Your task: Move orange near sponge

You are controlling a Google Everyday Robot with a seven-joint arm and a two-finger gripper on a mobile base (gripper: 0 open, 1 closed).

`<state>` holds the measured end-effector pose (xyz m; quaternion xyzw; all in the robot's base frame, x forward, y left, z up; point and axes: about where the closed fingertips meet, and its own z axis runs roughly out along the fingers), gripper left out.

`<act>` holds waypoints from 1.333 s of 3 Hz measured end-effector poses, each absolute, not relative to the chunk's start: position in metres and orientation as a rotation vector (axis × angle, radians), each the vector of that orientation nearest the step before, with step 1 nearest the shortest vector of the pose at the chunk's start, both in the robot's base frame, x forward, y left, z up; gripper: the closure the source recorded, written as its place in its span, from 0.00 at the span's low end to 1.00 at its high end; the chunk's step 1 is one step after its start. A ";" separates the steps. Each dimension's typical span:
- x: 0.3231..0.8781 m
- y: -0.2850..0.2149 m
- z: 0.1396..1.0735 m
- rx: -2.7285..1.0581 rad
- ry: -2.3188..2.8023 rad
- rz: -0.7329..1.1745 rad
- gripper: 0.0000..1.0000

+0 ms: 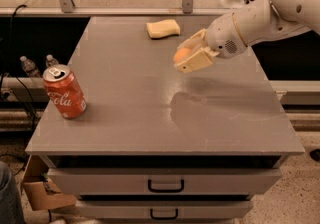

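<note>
The orange (181, 54) is a small round fruit held between the cream fingers of my gripper (189, 55). The gripper is shut on it and holds it in the air above the grey table (125, 98), right of centre. The pale yellow sponge (163, 28) lies on the table near the far edge, a short way up and to the left of the gripper. The orange is partly hidden by the fingers.
A red Coca-Cola can (63, 92) stands near the table's left front edge. My white arm (270, 8) reaches in from the upper right. Two plastic bottles (37, 65) stand off the table at left. Drawers (165, 184) sit below the tabletop.
</note>
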<state>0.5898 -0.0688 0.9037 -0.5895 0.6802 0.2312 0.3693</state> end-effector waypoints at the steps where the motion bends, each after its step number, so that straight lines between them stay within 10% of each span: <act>1: 0.590 -0.069 0.904 -1.513 1.746 0.594 1.00; 4: 0.698 -0.087 0.900 -1.262 1.811 0.457 1.00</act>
